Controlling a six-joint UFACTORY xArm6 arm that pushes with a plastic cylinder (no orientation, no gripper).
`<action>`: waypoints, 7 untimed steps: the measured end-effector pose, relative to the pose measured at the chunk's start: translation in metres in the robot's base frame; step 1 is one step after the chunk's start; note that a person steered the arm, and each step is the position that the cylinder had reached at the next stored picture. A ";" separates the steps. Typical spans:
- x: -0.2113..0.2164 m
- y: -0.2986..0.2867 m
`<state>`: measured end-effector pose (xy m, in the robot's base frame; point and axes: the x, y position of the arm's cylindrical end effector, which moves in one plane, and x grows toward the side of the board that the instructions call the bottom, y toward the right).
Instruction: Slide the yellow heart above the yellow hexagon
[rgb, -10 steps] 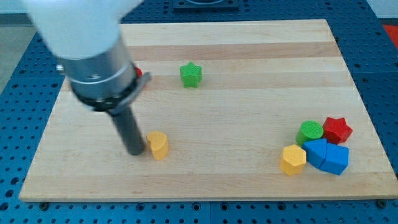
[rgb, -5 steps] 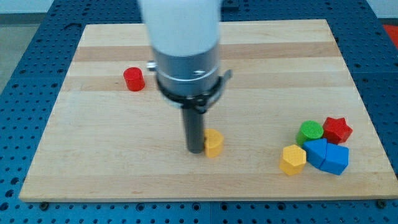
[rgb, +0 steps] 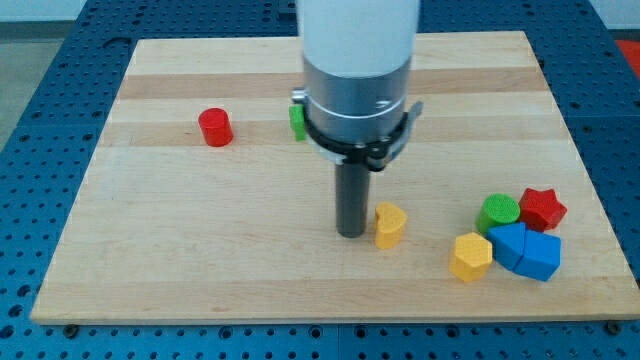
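Note:
The yellow heart (rgb: 389, 225) lies on the wooden board (rgb: 200, 240), right of the middle and low in the view. My tip (rgb: 351, 233) stands just to its left, touching or nearly touching it. The yellow hexagon (rgb: 471, 256) sits further right and slightly lower, at the left of a cluster of blocks. The heart is left of the hexagon and a little higher, with a gap between them.
A green cylinder (rgb: 497, 213), a red star (rgb: 542, 208) and two blue blocks (rgb: 527, 251) crowd beside the hexagon. A red cylinder (rgb: 214, 127) stands at upper left. A green block (rgb: 297, 119) is mostly hidden behind the arm.
My tip has moved right along the board, pushing the yellow heart from the lower left towards the hexagon. The arm now covers most of the green block.

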<state>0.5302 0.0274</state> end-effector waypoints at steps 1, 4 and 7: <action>0.000 0.026; -0.001 0.012; 0.008 0.032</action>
